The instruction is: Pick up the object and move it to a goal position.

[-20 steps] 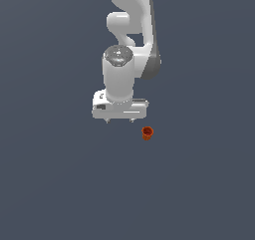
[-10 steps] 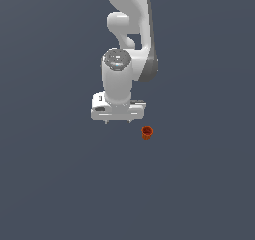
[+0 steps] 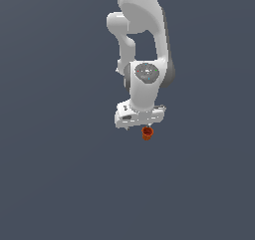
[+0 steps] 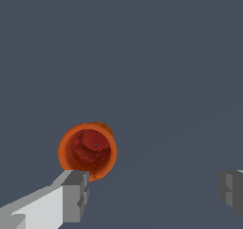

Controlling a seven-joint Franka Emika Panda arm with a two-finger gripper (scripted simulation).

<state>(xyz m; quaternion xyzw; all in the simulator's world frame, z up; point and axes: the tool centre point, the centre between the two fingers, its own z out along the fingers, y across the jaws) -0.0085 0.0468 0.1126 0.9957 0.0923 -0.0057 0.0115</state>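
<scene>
The object (image 3: 147, 133) is a small orange-red tapered cup standing upright on the dark grey floor, just under the white gripper (image 3: 140, 125) in the exterior view. In the wrist view I look down into the cup (image 4: 88, 151), with its round rim and darker red inside. It lies close by one grey fingertip (image 4: 75, 195), slightly ahead of it, not centred in the gap. The other fingertip (image 4: 231, 188) is far off at the frame's edge. The gripper (image 4: 154, 190) is open and holds nothing.
The white arm (image 3: 142, 40) rises above the gripper, towards the top of the exterior view. A plain dark grey floor (image 3: 60, 174) lies all around. No goal marker shows.
The gripper has shifted towards the exterior view's right and now hangs over the cup, which was clear of it to the lower right before. The cup has not moved.
</scene>
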